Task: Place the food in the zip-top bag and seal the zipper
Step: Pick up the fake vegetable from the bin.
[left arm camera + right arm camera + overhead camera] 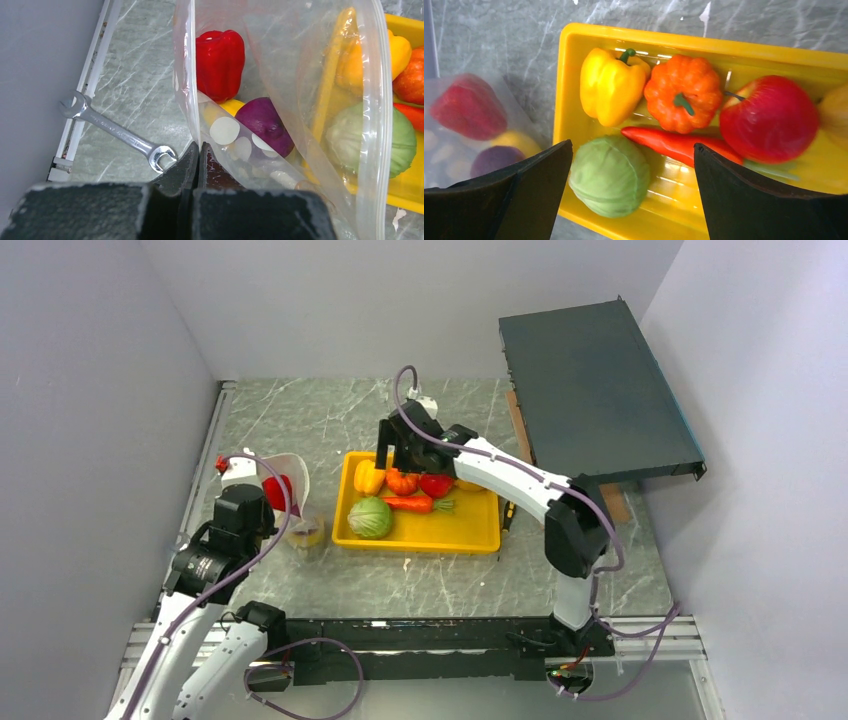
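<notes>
The bag (300, 60) sat on the table (135, 65) just left of the tray (569, 75), its mouth gaping and its zipper (378, 110) unsealed. Inside it lay the red pepper (220, 62), the onion (265, 125) and a yellow piece (231, 106). The left gripper (198, 150) had its fingers pinched tight on the bag's near edge. The tray held the yellow pepper (610, 85), pumpkin (683, 92), apple (769, 117), carrot (669, 142) and cabbage (609, 175). The right gripper (632, 147) hung over them, fingers spread wide and holding nothing. A wrench (117, 131) lay on the table left of the bag.
</notes>
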Tool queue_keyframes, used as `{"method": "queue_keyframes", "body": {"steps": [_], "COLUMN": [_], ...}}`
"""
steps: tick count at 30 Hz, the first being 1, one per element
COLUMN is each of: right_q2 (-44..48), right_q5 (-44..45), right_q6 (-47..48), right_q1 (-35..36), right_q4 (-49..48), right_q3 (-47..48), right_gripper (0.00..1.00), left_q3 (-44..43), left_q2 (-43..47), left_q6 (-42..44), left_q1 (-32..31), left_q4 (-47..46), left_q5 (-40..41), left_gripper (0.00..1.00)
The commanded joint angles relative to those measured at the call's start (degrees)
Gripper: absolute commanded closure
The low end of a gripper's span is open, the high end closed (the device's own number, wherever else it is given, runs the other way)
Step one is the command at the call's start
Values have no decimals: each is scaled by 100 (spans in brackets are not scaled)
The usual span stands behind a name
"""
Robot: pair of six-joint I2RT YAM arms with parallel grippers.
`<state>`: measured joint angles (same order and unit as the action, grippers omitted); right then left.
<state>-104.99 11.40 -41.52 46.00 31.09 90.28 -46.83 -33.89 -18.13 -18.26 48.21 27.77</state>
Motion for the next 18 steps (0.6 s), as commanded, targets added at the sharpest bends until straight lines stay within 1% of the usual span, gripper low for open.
{"method": "queue_keyframes", "body": {"steps": [1,5,8,11,13,16,18], "right_q2": [-377,-664,-926,-1202,-1459,-1873,-2027], "right_q5": [-131,-105,-141,-228,-173,39,233], "right_q6": [-922,-1229,-1400,-1467,-1454,-1427,-1418], "right_q1": [17,79,102,160,217,289,359], "right_q4": [-255,-589,-637,-796,-760,-383,-286], "right_q3": [546,658,844,1017,1258,1716,1834], "right_gripper": [8,11,16,23,23,23,22], "left_q3": [69,170,214,227,227,232,235], "left_q2": [28,289,464,521,534,569,597], "left_q6": [218,241,280,283,282,284,291], "left_q1": [-9,-11,-11,-11,-11,-8,-11], "left_q4": [-372,-465,-547,-579,-584,-589,-600], "left_q5": [86,-106,-104,-58,-52,-52,-69], "left_gripper": [100,100,100,100,100,100,100]}}
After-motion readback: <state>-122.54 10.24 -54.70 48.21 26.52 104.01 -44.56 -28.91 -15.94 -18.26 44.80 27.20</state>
